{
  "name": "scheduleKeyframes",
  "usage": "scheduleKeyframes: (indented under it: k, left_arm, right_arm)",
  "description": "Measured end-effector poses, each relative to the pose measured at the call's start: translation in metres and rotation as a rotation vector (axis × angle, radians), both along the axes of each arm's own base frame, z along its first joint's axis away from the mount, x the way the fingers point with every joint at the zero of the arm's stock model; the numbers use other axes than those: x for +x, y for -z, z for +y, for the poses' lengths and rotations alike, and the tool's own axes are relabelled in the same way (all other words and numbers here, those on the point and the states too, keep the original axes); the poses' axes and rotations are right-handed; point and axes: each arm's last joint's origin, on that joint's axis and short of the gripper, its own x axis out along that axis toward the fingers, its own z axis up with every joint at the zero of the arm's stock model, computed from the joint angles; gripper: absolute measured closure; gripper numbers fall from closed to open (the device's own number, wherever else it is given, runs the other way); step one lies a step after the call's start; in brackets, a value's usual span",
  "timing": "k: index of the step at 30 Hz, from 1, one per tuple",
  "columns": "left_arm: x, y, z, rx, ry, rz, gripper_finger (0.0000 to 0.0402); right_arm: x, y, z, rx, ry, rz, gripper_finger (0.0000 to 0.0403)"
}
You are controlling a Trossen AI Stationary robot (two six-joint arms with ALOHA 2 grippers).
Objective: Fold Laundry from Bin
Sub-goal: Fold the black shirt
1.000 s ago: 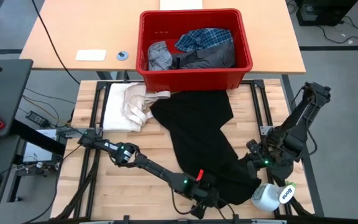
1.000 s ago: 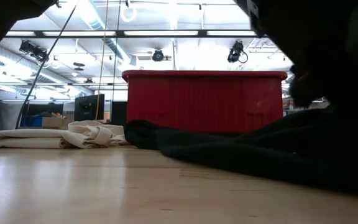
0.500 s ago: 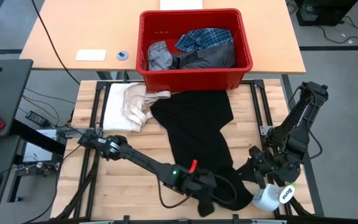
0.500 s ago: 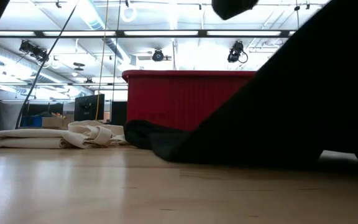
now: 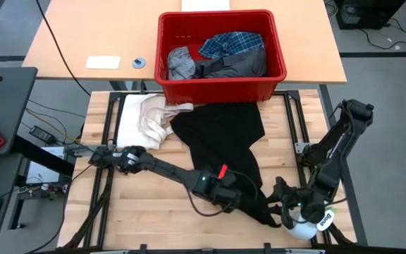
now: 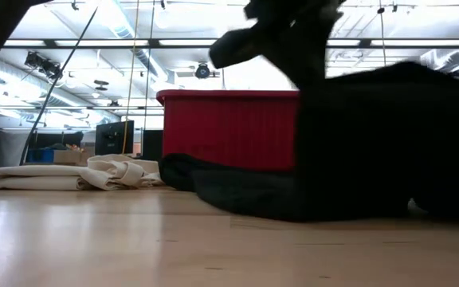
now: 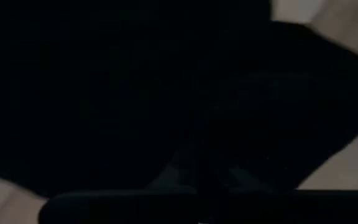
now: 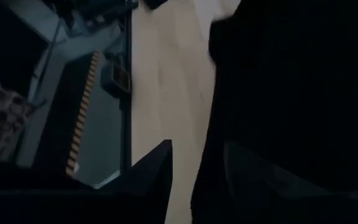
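Toward the front edge of the pale wooden slatted surface (image 5: 154, 204), away from the bright red rectangular plastic bin (image 5: 220, 81), the left pincer (image 5: 240, 204) is clenched on the near hem of the large black soft garment (image 5: 224, 141), apparently so the cloth can be drawn flat for folding. Just beside it, farther from the bin, the right pincer (image 5: 285, 207) straddles the same hem's other corner with one finger (image 8: 151, 171) over bare wood; whether it grips yet I cannot tell. The garment runs back from both pincers to the bin's front wall. Beside that wall lies a folded cream-white cloth (image 5: 143, 120), set aside. Inside the bin wait a light grey garment (image 5: 180, 63), a dark grey garment (image 5: 235, 67) and a blue-and-white plaid shirt (image 5: 231, 44).
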Motion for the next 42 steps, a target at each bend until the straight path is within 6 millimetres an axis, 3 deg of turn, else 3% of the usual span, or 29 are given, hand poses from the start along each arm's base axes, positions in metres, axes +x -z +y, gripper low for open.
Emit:
scheduleKeyframes:
  k: [10,15,19,25,32,42]
  left_arm:
    - [-0.013,0.004,0.032,0.078,-0.022,0.22,0.0394]
    - [-0.012,0.004,0.051,0.118,0.03,0.288,0.0389]
    - [-0.009,0.004,0.062,0.122,0.06,0.307,0.0388]
    - [-0.01,0.004,0.062,0.098,0.099,0.33,0.0387]
    - [-0.011,0.005,0.059,0.063,0.13,0.343,0.0386]
    - [-0.012,0.005,0.054,0.052,0.135,0.349,0.0386]
  right_arm:
    - [0.002,0.007,0.002,-0.073,-0.073,0.033,0.0252]
    - [0.013,0.025,0.01,-0.159,-0.222,0.115,0.0252]
    - [0.021,0.049,0.012,-0.22,-0.186,0.204,0.0252]
    - [0.032,0.067,0.019,-0.192,-0.133,0.222,0.0252]
    - [0.035,0.073,0.021,-0.126,-0.046,0.23,0.0245]
    - [0.037,0.085,0.022,-0.133,-0.008,0.271,0.0164]
